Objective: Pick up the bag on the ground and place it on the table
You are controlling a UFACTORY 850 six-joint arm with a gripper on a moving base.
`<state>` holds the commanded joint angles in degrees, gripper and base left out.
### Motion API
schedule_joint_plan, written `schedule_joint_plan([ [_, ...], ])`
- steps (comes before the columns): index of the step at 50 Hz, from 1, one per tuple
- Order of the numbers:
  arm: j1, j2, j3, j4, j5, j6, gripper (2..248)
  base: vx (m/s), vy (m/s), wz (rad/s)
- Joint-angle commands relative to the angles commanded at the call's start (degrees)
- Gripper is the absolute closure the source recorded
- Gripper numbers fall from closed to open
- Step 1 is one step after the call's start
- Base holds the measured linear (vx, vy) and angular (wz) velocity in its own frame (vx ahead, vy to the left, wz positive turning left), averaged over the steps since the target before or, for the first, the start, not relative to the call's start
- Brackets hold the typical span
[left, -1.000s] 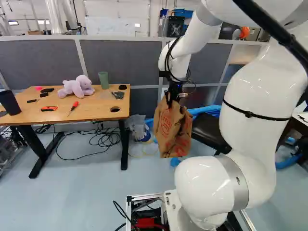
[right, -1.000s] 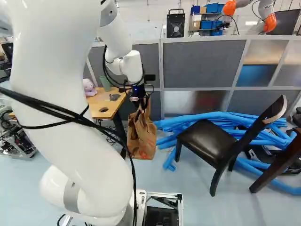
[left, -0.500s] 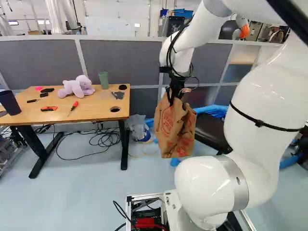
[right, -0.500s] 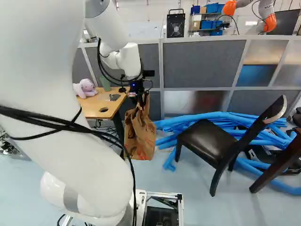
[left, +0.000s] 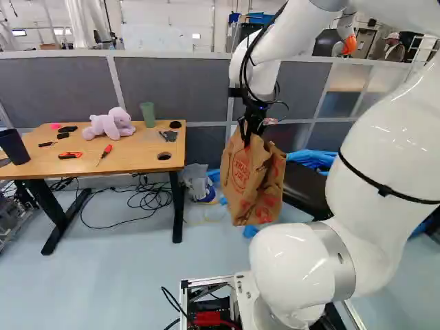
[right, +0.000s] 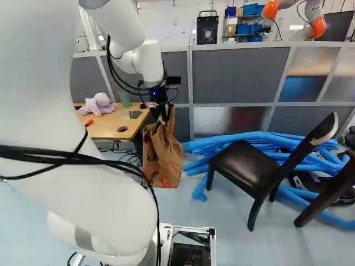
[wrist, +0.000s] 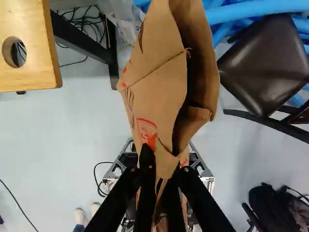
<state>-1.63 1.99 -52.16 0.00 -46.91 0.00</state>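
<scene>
My gripper (left: pixel 251 132) holds the brown paper bag (left: pixel 249 180) by its top in the left base view; the bag hangs upright above the floor, right of the wooden table (left: pixel 130 163). In the wrist view both fingers of the gripper (wrist: pixel 161 186) pinch the bag's rim, and the crumpled bag (wrist: pixel 161 82) spreads out ahead of them, its mouth partly open. The same bag (right: pixel 162 158) shows beside the table's near corner in the right base view. Its lower part is hidden behind the upper part in the wrist view.
On the table are a plush toy (left: pixel 110 124), a green cup (left: pixel 148 114), a dark cup (left: pixel 13 146) and several tools. A black chair (right: pixel 247 169) and blue tubes (right: pixel 222 143) lie to the bag's right. Another robot (right: pixel 316 19) is beyond the partition.
My arm has raised the gripper somewhat, its upper links shifting outward in both base views. The bag moved with the gripper, swaying and turning slightly. The base has not moved.
</scene>
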Motion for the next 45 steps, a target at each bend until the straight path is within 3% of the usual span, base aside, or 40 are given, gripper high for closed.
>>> schedule_joint_plan([
  [45,1.65,3.47,-5.23,0.0,-8.21,0.0,225,0.0,0.0,0.0],
])
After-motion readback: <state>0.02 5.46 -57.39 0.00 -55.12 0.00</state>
